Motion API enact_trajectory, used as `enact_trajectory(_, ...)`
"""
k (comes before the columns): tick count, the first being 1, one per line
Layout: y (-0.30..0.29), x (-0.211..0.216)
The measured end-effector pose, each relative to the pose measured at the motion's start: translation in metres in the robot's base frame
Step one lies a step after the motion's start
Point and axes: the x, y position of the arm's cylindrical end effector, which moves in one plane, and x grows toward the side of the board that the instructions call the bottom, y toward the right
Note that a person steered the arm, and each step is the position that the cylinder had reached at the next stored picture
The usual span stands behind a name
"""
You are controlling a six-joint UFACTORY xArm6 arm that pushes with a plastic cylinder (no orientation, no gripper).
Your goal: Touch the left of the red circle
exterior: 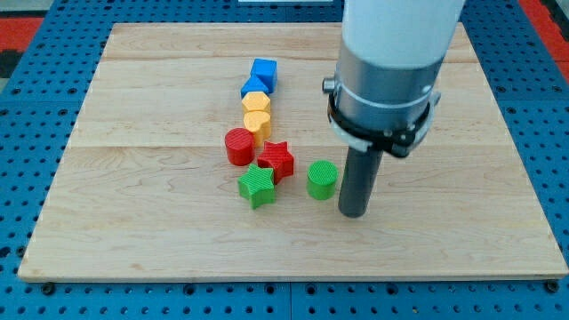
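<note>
- Camera view: a white and grey arm descends upright from the view's top, ending in a dark rod with no jaws.
- My tip (353,213) rests on the pale wooden board (133,213), touching no block.
- Green ribbed plastic cylinder (322,179) stands just beside my tip, toward the view's left.
- Red ribbed plastic circle (238,147) sits farther left, beyond the red plastic star (276,161).

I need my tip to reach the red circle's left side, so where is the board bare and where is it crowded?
Bare: the board left of the red circle, and along the view's bottom. Crowded: red star, green star and yellow heart around it. My tip sits right of the green cylinder.
</note>
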Motion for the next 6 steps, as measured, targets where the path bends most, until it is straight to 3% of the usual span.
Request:
enact_trajectory(1, -0.018, 0.0)
enact_trajectory(5, -0.213, -0.001)
enact_trajectory(6, -0.216, -0.06)
